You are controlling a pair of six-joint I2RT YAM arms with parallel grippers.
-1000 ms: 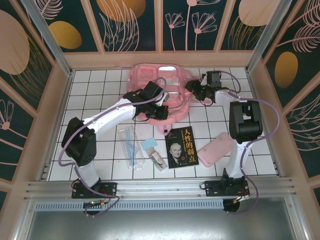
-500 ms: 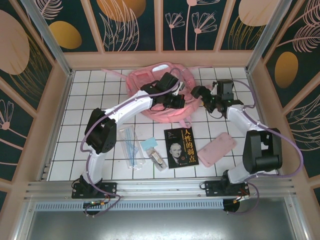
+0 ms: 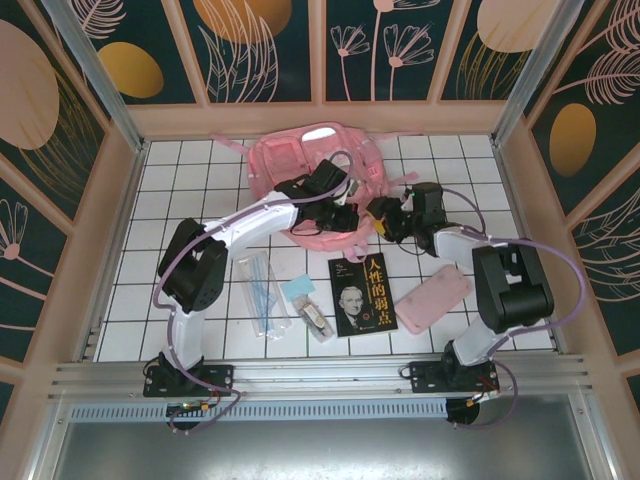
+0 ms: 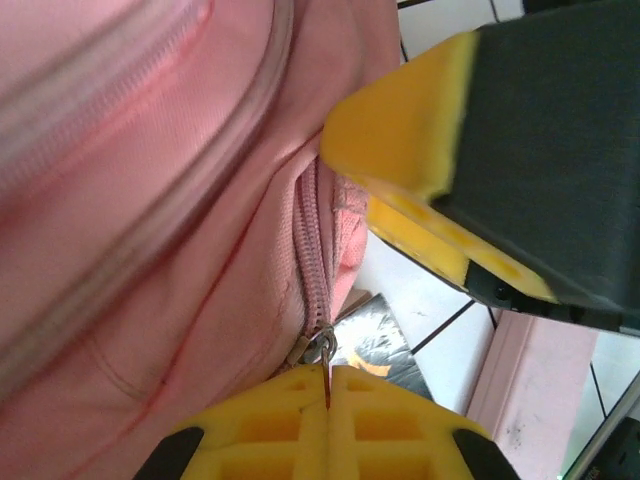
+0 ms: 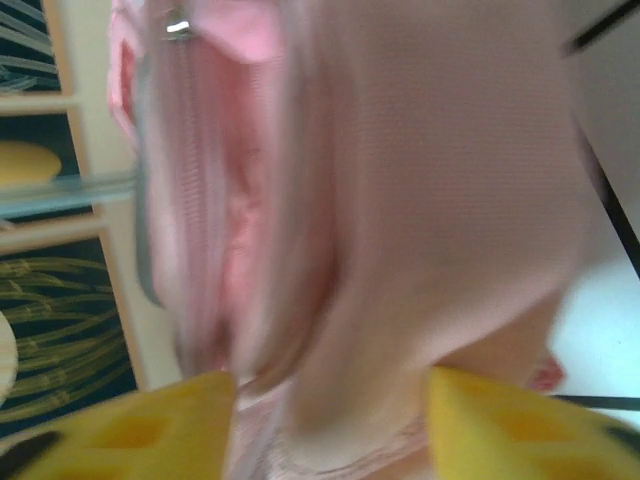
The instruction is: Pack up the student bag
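You have the student bag (image 3: 285,165) lying far-centre on the table (image 3: 180,200), the left gripper (image 4: 328,378) clenched on the zipper pull (image 4: 318,347) at its near edge, and the right gripper (image 5: 330,405) straddling pink bag fabric just right, grip not discernible.

One overhead view, two wrist close-ups meeting on the bag

The top external camera looks down from above and behind the arm bases (image 3: 190,378), which sit at the bottom of its frame, and covers the whole tiled table (image 3: 200,200). The left wrist camera sits tight against the student bag (image 4: 150,250) at its zipper pull (image 4: 318,348). The right wrist camera is nearer still and blurred. All three share the bag's zippered edge.
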